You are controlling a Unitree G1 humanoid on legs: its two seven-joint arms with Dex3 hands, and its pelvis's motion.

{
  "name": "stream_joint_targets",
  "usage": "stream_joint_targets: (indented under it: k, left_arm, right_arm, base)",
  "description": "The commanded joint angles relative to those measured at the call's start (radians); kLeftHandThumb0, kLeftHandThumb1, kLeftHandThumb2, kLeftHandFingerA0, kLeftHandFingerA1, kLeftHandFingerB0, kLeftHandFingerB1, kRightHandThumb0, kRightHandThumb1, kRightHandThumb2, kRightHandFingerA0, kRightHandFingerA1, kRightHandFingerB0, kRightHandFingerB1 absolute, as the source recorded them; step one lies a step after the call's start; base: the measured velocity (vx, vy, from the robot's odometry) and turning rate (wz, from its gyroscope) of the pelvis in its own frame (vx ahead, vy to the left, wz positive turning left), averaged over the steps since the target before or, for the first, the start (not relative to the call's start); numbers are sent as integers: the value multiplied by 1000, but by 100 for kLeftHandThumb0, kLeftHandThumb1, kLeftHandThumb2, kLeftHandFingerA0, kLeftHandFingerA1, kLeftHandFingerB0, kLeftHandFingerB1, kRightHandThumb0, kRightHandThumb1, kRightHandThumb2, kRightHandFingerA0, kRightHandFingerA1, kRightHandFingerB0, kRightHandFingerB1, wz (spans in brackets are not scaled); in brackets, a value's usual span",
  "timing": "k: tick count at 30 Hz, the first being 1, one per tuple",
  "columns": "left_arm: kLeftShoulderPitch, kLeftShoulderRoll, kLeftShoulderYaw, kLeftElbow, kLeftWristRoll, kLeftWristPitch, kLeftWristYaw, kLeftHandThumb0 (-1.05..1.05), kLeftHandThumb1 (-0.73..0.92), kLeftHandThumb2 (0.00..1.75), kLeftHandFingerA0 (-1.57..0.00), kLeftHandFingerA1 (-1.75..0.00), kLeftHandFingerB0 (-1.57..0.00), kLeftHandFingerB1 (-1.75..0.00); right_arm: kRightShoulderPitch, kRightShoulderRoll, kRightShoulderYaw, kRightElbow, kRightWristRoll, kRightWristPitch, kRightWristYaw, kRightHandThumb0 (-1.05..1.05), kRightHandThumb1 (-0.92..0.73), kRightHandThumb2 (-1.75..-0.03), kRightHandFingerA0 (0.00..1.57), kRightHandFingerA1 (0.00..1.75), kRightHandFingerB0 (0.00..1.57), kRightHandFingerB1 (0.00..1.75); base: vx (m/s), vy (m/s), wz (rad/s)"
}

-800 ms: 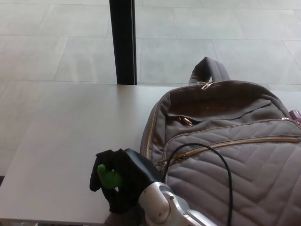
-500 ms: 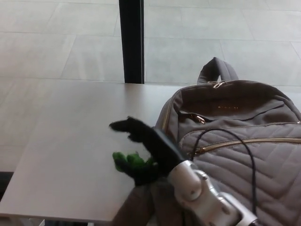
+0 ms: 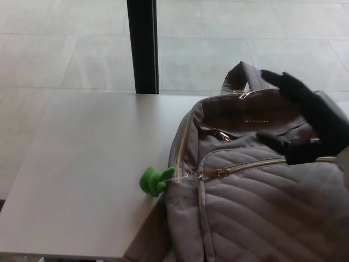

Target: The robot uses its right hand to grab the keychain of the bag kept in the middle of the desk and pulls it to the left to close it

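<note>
A grey quilted backpack lies on the desk, its gold front zipper running across the pocket. A green keychain hangs off the zipper's left end and rests on the desk beside the bag. My right hand hovers over the bag's upper right part, far from the keychain, open with fingers spread and nothing in it. My left hand does not show.
The desk is light grey, with its front edge low in the picture. A black vertical post stands behind the desk's far edge. Tiled floor lies beyond. The bag's carry handle points away from me.
My right hand let go of the green keychain at the bag's left edge and rose to the upper right. The keychain stays on the desk. The camera shifted slightly.
</note>
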Motion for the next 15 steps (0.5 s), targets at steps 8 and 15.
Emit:
stream_joint_targets:
  k: [8,15]
  left_arm:
    - [49,104,51,49,-28,-4,-117,-62,73,62,-68,-57,-57,-44]
    - [85,106,51,70,-20,23,-112,-60,74,62,-65,-58,-54,-45]
  right_arm:
    - [-10,-497,-451,57,183,-79,374,-102,-69,-102,0,7,5,0]
    - [270,-646,-901,471,218,-181,385,-104,-69,-103,0,18,5,38]
  base:
    - [0,0,0]
    - [0,0,0]
